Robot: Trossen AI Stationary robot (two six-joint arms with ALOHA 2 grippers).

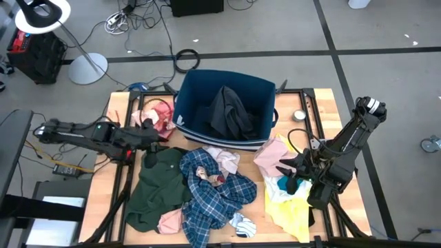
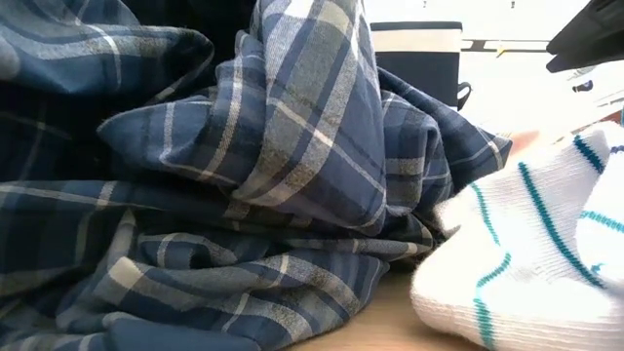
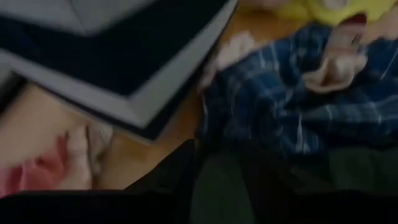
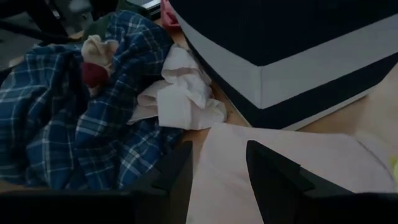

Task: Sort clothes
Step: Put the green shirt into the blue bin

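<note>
The clothes lie in a heap on the table's near half. The dark green shirt [image 1: 155, 182] is at the left, the blue plaid shirt [image 1: 217, 193] in the middle, and a pale pink piece [image 1: 270, 155] and the yellow shirt [image 1: 293, 207] at the right. A black top [image 1: 231, 114] lies in the navy bin [image 1: 189, 103]. A pink and red piece [image 1: 157, 116] lies left of the bin. My left gripper [image 1: 153, 134] is part open over the green shirt's far edge [image 3: 217, 193]. My right gripper [image 1: 284, 169] is part open well above the pale pink piece [image 4: 217, 180].
A white sock with teal stripes [image 2: 526, 253] lies at the table's near edge beside the plaid shirt [image 2: 244, 175]. A white and pink piece [image 4: 180, 93] lies between the bin's near wall [image 4: 280, 68] and the plaid shirt. Another pink piece [image 1: 169, 220] lies under the green shirt's near edge.
</note>
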